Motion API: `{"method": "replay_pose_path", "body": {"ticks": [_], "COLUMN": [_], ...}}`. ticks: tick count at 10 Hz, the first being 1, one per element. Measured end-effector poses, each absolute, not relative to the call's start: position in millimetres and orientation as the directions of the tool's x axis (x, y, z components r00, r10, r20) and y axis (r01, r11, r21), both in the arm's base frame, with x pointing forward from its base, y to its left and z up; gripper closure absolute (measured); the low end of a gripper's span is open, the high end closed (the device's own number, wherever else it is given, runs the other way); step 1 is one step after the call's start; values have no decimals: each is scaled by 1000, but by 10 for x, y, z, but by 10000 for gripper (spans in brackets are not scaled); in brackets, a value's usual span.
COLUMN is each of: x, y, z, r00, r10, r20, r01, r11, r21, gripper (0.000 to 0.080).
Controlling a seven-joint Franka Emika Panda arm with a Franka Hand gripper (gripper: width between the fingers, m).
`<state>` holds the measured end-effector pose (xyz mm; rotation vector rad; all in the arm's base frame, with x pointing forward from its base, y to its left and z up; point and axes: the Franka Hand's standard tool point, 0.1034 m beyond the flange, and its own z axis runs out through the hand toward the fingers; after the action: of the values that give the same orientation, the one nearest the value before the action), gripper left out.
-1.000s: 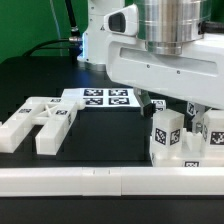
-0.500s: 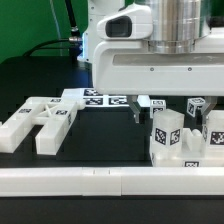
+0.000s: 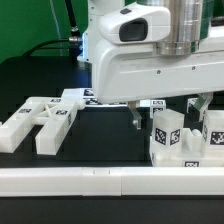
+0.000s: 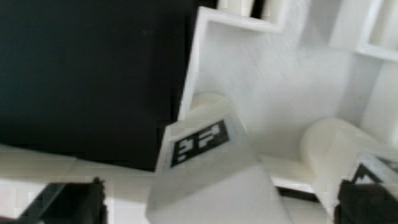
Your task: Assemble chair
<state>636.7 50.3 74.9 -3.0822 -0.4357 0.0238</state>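
The chair is in loose white tagged parts. A blocky group (image 3: 178, 140) with upright tagged pieces stands at the exterior view's right. A forked flat piece (image 3: 38, 122) lies at its left. My gripper (image 3: 167, 113) hangs over the right group, open, one dark finger (image 3: 135, 118) showing beside it. In the wrist view an upright tagged piece (image 4: 208, 150) stands between the jaws of my gripper (image 4: 217, 205) with a gap on each side, and nothing is held. A rounded white part (image 4: 342, 152) stands beside it on a flat white plate (image 4: 285, 80).
A long white rail (image 3: 100, 180) runs along the table's front edge. The marker board (image 3: 78, 96) lies behind the parts, mostly hidden by the arm. The black tabletop (image 3: 105, 140) shows between the two groups of parts.
The jaws have spread wider and the hand has turned, so one finger now shows beside the upright piece. The chair parts have not moved.
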Motion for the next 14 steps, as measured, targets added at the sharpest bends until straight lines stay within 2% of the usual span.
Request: {"method": "replay_pose_path", "body": {"ticks": [3, 6, 8, 10, 13, 14], "x": [6356, 6355, 6354, 6354, 6354, 6356], "y": [481, 473, 474, 476, 488, 491], "z": [735, 732, 731, 730, 730, 731], "r00": [893, 881, 898, 925, 994, 1000], "r10": [450, 472, 440, 380, 105, -23], "r20": [-9, -9, -10, -11, -17, -19], "r01": [449, 472, 439, 380, 105, -24], "r11": [-893, -881, -898, -925, -994, -999], "r21": [-24, -24, -24, -25, -22, -33], "gripper": [151, 163, 512, 511, 511, 511]}}
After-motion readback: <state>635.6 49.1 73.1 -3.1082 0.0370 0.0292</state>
